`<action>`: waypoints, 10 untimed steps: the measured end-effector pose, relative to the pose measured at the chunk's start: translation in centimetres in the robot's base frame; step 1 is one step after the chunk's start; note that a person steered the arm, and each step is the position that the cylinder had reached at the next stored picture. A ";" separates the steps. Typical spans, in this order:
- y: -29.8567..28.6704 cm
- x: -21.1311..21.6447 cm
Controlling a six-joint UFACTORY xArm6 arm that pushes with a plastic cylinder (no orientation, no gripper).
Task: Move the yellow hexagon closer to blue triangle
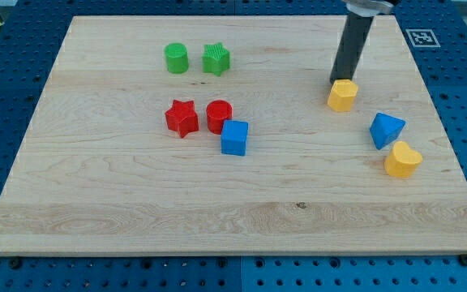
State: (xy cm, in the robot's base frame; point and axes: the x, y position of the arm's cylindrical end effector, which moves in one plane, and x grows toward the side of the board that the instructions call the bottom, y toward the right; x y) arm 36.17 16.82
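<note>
Seemingly, everything turned on one line: my tip (336, 80) stood at the upper-left edge of the yellow hexagon (342, 95), touching it or very nearly so, and the blue triangle (386, 130) lay on the hexagon's far side, toward the view's lower right. In the camera view, the hexagon sat in the upper right part of the wooden board (120, 211), near the triangle but apart from it. I judged that a push down and rightward from where the tip stood would carry the hexagon toward the triangle. I had no fingers to open or close, only the bare rod. A yellow heart (402, 160) sat just below the triangle, nearly touching it, so a long push could have jostled both.
</note>
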 end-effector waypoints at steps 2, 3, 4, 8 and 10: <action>-1.9 -0.4; -2.0 1.2; -0.5 2.5; -3.5 3.7; -3.4 5.6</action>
State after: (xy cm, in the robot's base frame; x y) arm 41.81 13.40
